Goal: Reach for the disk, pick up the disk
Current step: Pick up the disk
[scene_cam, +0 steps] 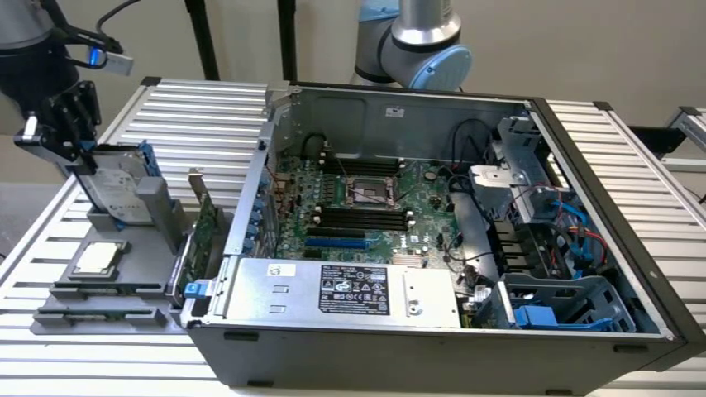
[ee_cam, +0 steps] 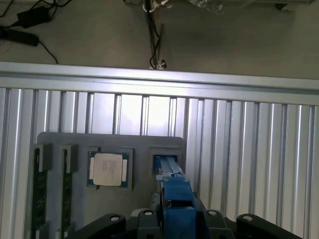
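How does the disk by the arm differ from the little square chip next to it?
The disk stands upright on its edge in the grey holder; the chip lies flat. The disk is larger, rectangular, with blue rails; the chip is small and square. The gripper is at the disk, away from the chip. Both are silver-grey, in one holder.
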### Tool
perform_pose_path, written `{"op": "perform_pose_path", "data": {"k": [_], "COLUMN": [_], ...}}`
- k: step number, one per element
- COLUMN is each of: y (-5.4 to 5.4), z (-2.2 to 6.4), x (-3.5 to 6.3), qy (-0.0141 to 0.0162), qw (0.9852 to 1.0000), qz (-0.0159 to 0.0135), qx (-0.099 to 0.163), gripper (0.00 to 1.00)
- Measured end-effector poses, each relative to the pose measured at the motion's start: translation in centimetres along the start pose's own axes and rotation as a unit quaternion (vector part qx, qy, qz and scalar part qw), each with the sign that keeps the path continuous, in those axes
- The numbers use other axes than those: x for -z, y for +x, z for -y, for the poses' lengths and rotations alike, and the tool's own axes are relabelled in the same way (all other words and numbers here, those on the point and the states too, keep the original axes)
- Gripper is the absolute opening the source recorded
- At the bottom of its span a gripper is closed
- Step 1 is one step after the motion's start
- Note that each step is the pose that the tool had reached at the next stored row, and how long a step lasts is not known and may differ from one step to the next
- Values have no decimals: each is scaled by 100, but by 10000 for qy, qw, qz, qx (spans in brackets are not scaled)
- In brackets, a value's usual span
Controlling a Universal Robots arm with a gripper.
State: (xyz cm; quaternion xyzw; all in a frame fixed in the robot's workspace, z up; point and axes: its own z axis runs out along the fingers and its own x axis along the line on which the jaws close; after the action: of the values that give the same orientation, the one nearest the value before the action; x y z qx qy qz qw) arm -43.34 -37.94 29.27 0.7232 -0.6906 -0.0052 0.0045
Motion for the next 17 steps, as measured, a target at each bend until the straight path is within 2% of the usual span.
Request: {"op": "perform_pose_path", "data": {"k": [8,17], "y": [45,48], "z": [-2,-2], "x": [-1,-2], "qy": [4,6], "qw": [10000,10000], "qz": [1,1], "qx": [-18,-18], "gripper": [33,33]}}
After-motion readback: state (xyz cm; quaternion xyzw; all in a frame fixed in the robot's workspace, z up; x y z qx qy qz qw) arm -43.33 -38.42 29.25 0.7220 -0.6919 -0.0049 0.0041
